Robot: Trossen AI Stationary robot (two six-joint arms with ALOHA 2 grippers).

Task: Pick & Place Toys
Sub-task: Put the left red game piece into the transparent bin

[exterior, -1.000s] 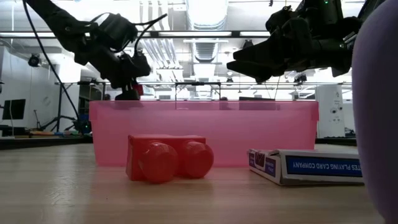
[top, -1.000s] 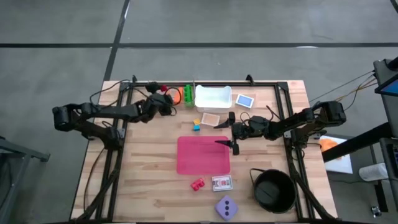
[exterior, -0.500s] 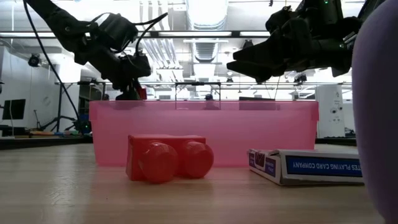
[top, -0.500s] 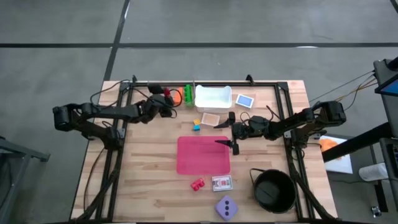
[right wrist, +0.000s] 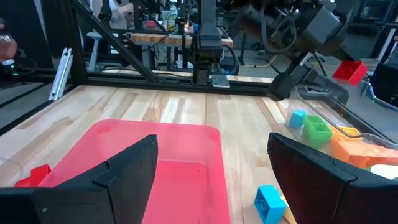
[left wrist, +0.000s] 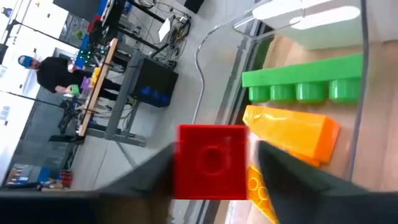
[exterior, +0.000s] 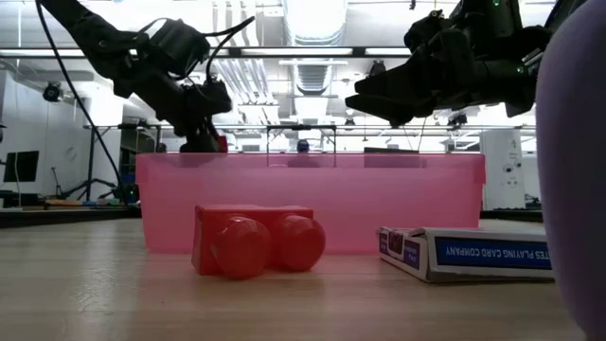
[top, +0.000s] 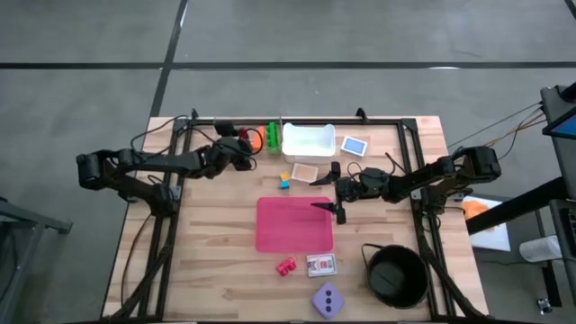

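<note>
From above, the left gripper near the counter's far edge is hard to read, but its wrist view shows a small red brick pinched between the fingers, above the green brick and orange brick. The right gripper is held spread over the pink tray, which is seen bare. The black bowl sits at the near right corner; the lilac die, at the near edge, is cut off in the low view.
</note>
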